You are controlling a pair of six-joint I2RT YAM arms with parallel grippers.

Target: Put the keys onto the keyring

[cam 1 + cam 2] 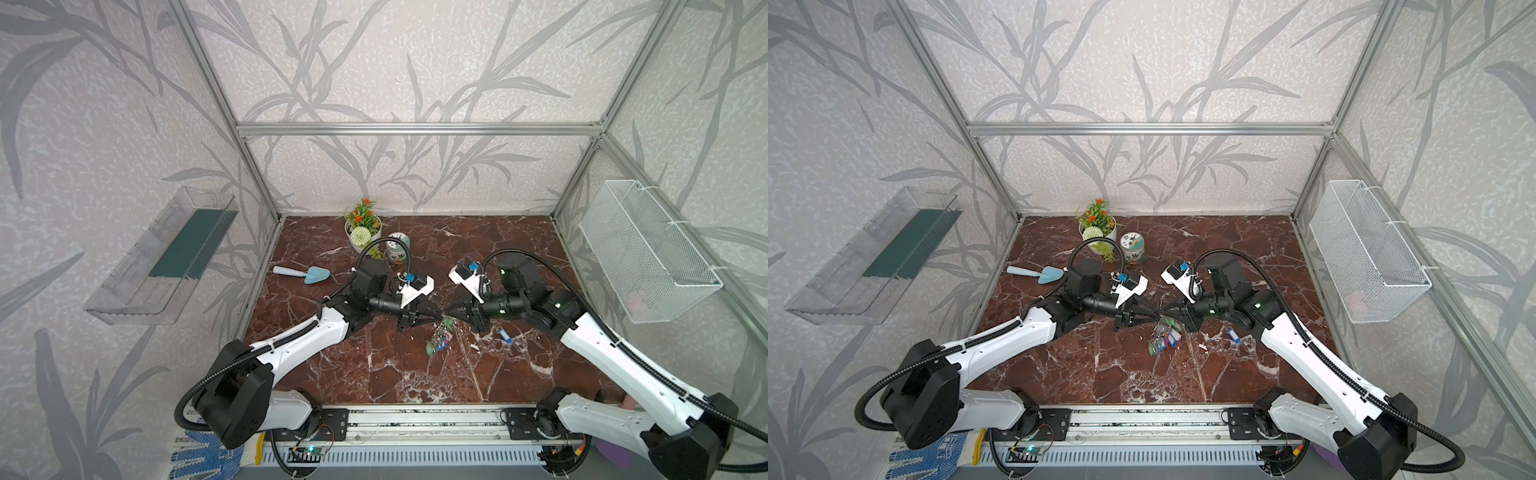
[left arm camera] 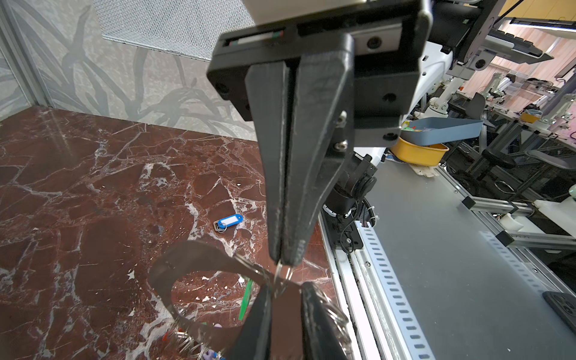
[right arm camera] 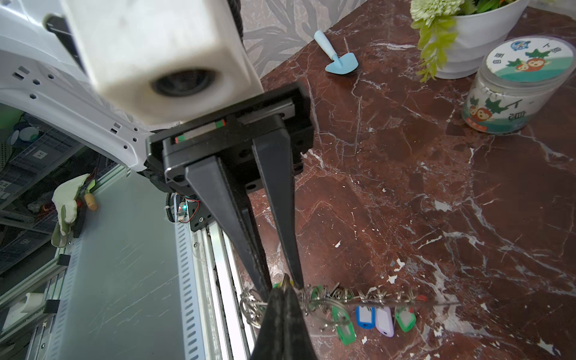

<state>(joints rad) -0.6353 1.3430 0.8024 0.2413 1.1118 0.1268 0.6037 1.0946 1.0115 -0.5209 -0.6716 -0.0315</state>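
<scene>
Containers first. The wire basket (image 1: 648, 249) on the right wall has something pinkish at the bottom, can't make it out. The clear tray (image 1: 124, 291) on the left wall only shows a dark green strip (image 1: 187, 249). The white pot (image 3: 486, 34) holds fake flowers, and the lidded jar (image 3: 511, 103) stands right beside it at the back, with a blue trowel (image 1: 305, 274) off to the left.

Plenty of room otherwise: the front half of the surface (image 1: 374, 365) is bare up to the metal rail.

Both arms reach in low from the front corners and meet tip to tip over the middle. The keyring (image 2: 162, 280) hangs there off the surface, with green (image 3: 405, 319), lilac (image 3: 385, 322) and blue (image 3: 365, 316) keys dangling from it. The right gripper (image 2: 285, 260) is pinched tight on a split ring (image 2: 282, 276) at its edge. The left gripper (image 3: 283, 285) is only narrowly apart, with one finger on each side of that spot. One loose blue key (image 2: 229, 222) lies near the right arm.
</scene>
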